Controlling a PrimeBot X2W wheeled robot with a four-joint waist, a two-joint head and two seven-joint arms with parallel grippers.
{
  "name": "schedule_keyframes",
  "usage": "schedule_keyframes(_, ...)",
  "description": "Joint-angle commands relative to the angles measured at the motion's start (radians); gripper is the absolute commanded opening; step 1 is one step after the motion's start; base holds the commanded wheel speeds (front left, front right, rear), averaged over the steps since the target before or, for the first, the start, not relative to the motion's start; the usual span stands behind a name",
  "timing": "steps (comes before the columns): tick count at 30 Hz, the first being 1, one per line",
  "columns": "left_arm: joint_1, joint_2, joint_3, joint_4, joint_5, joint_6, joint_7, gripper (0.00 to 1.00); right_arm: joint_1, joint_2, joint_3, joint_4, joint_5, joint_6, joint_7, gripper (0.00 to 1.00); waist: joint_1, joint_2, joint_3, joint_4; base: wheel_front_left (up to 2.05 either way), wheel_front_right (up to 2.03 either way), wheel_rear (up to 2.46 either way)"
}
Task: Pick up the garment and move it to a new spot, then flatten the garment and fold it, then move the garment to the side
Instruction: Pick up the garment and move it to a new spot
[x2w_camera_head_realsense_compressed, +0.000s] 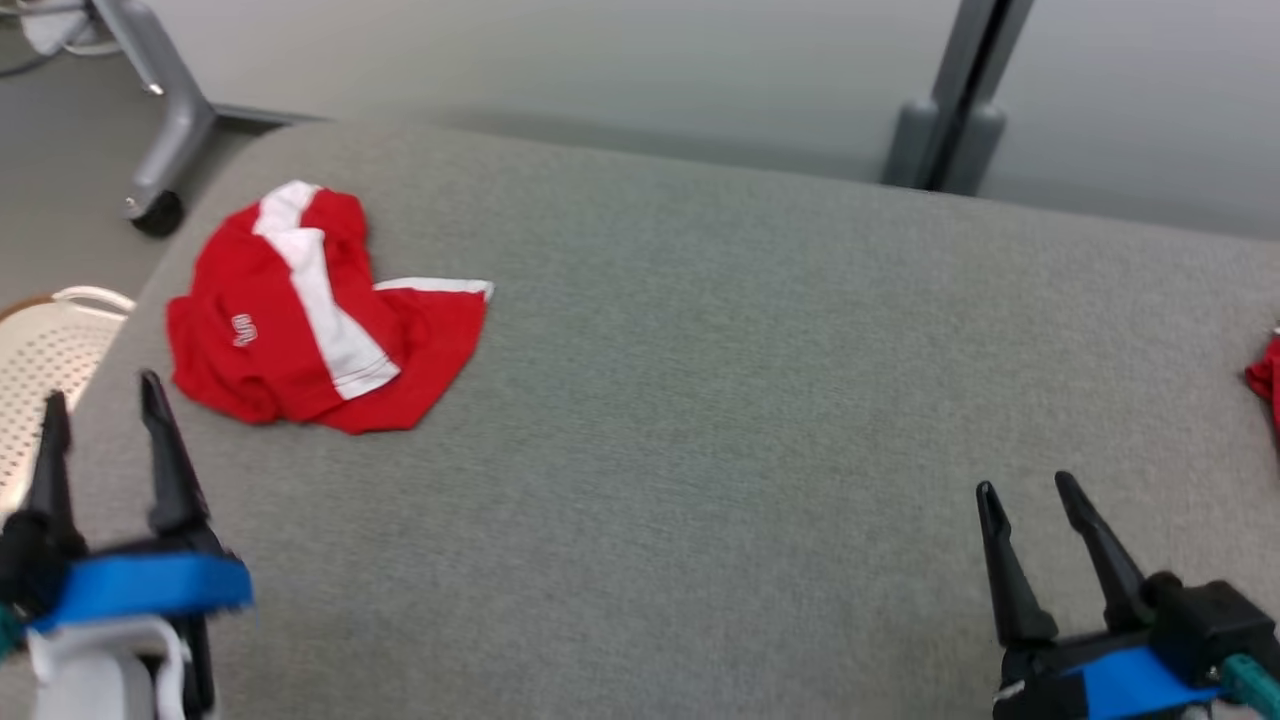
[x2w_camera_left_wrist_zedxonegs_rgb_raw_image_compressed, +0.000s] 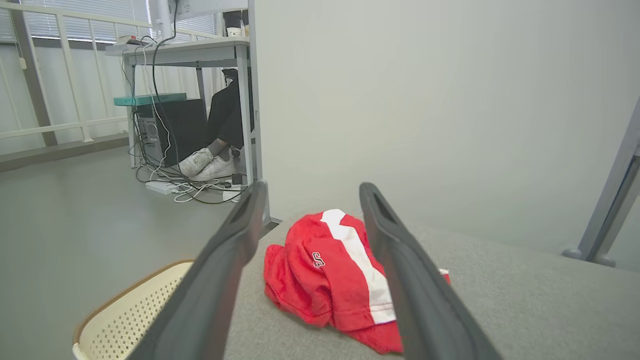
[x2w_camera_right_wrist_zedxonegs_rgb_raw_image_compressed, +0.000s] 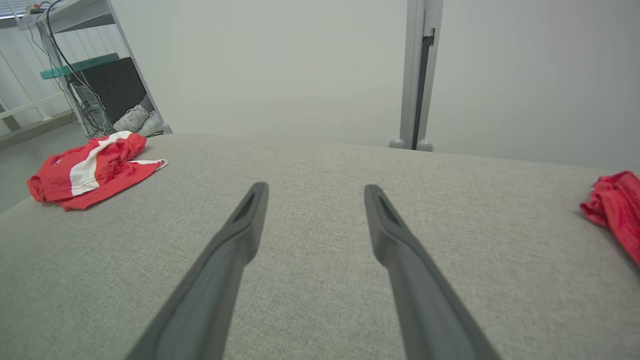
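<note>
On the table (x2w_camera_head_realsense_compressed: 700, 400) lies the garment (x2w_camera_head_realsense_compressed: 300, 320); left claw (x2w_camera_head_realsense_compressed: 102, 390), right claw (x2w_camera_head_realsense_compressed: 1027, 483) spread empty.

left arm (x2w_camera_head_realsense_compressed: 110, 650) — jaws wide apart, empty | right arm (x2w_camera_head_realsense_compressed: 1180, 640) — jaws wide apart, empty

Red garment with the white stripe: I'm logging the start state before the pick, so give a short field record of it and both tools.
target: crumpled red fabric garment with a white stripe, near the far left corner of the grey fabric surface
left tool: open, empty, near the garment, not touching
right tool: open, empty, above bare surface
also present: another red cloth at the right edge; cream perforated basket beside the left edge
task state: garment not yet picked up
</note>
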Motion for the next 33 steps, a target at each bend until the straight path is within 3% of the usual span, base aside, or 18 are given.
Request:
schedule_keyframes(1, -0.051, 0.015, 0.013, 0.014, -0.012, -0.001, -0.002, 1.00, -0.017, -0.014, -0.005, -0.018, -0.012, 0.000, 0.007, 1.00, 0.0000, 0.0000, 0.020, -0.008, 0.00, 0.00, 0.00)
schedule_keyframes(11, -0.394, 0.183, 0.076, 0.201, -0.049, -0.003, 0.033, 1.00, -0.089, -0.050, -0.045, -0.215, -0.043, 0.000, 0.071, 1.00, 0.0000, 0.0000, 0.226, -0.132, 0.00, 0.00, 0.00)
schedule_keyframes(18, -0.577, 0.274, 0.061, 0.396, -0.078, -0.024, 0.106, 1.00, -0.101, -0.061, -0.084, -0.329, -0.047, 0.000, 0.097, 1.00, 0.0000, 0.0000, 0.342, -0.170, 0.00, 0.00, 0.00)
schedule_keyframes(24, -0.689, 0.303, 0.006, 0.576, -0.097, -0.043, 0.184, 1.00, -0.109, -0.084, -0.100, -0.368, -0.050, 0.000, 0.123, 1.00, 0.0000, 0.0000, 0.405, -0.167, 0.00, 0.00, 0.00)
schedule_keyframes(33, -0.743, 0.294, -0.126, 0.782, -0.217, -0.054, 0.492, 1.00, -0.121, -0.110, -0.114, -0.382, -0.039, 0.000, 0.141, 1.00, 0.0000, 0.0000, 0.419, -0.158, 0.00, 0.00, 0.00)
